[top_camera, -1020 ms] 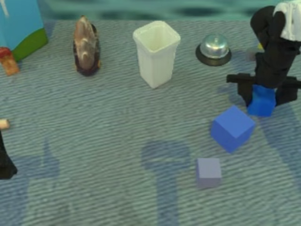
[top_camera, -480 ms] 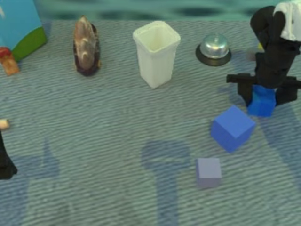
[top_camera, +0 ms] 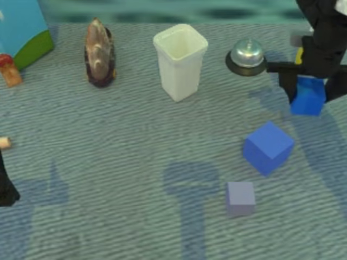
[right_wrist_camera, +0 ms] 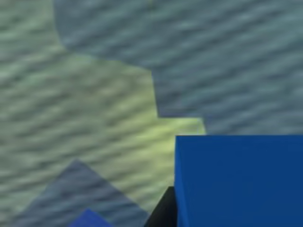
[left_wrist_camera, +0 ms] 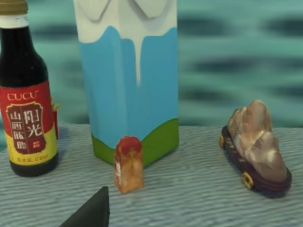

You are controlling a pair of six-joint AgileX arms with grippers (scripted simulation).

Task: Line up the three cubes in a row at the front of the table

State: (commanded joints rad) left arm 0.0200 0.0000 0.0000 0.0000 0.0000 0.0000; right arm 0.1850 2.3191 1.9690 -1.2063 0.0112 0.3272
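Note:
My right gripper is shut on the small bright blue cube, holding it off the table at the right, just beside the bell. The right wrist view shows that cube close up against a dark finger, with fabric far beneath. The larger medium-blue cube rests on the table nearer the front, turned at an angle; one of its corners peeks into the right wrist view. The pale lavender-grey cube lies in front of it. My left arm is parked at the left edge.
Along the back stand a white square cup, a silver bell, a brown rock ornament, a blue-and-white carton and a small orange seal. A soy sauce bottle appears in the left wrist view.
My right gripper has risen and moved toward the back of the table with the small bright blue cube in it. The other two cubes and the left arm have stayed put.

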